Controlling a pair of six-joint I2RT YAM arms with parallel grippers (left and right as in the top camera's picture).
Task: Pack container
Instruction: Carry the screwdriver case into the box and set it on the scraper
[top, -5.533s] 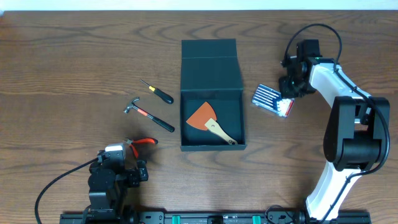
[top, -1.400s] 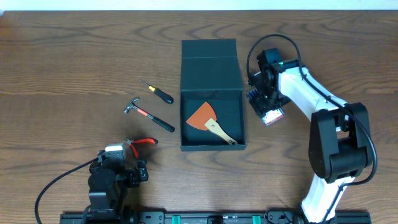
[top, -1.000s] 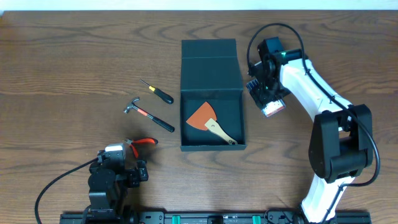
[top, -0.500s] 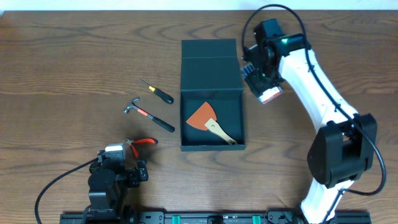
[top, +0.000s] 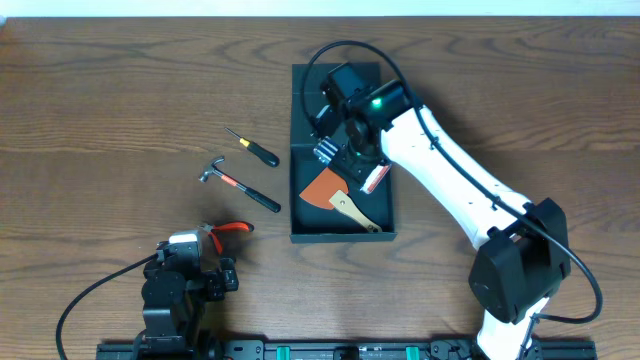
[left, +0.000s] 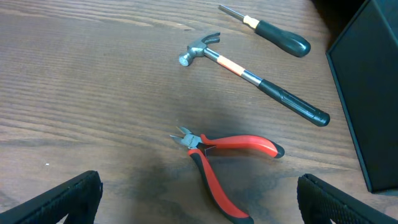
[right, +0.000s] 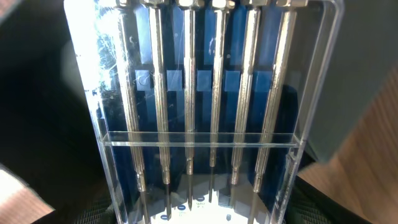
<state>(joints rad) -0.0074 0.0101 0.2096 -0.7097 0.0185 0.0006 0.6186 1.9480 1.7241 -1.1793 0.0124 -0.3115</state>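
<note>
Risk: screwdriver set (right: 205, 124) clamped in my right gripper (top: 350, 165) could jam atop the container's (top: 340, 238) scraper (top: 325, 188); left gripper (left: 202, 208) splayed wide.

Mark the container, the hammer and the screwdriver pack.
container (top: 312, 222), overhead view, bare floor by its front wall.
hammer (left: 249, 74), left wrist view, shaft at mid-length.
screwdriver pack (right: 199, 140), right wrist view, clear cover's crossbar.
</note>
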